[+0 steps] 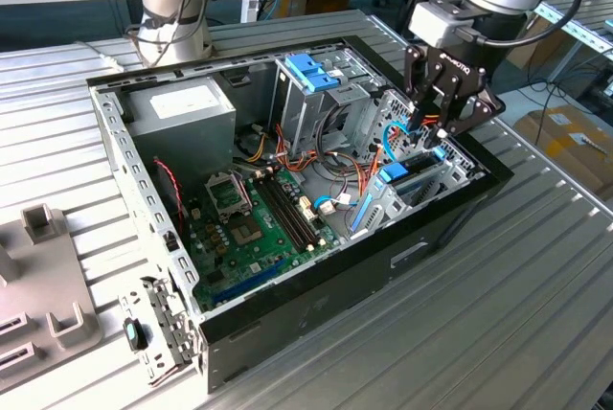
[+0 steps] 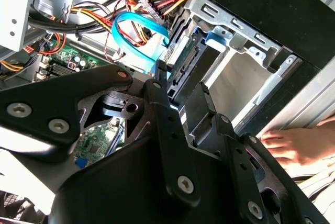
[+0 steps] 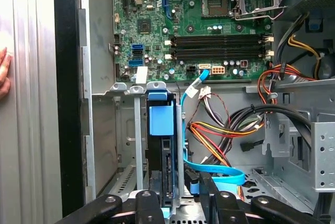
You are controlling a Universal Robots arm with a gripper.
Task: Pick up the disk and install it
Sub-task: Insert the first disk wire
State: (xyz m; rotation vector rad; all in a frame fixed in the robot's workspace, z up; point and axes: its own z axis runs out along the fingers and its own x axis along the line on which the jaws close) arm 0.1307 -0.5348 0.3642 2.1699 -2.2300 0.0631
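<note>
While hovering at the exterior view's right end of the open case [image 1: 316, 309], holds gripper [image 1: 436, 132] just over the disk [image 3: 161, 145]; cannot tell whether clamped or loose. Stands edgewise in its metal bay [image 3: 137, 145], cables [image 3: 220, 130] close beside. Sits on ribbed table [image 1: 536, 276].

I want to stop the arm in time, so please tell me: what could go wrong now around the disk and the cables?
1. The blue cable and the coloured wires lie right beside the disk. The gripper might pinch or snag them.
2. A person's hand or foot shows well beyond the case, away from the arm. It could be struck if it came closer.
</note>
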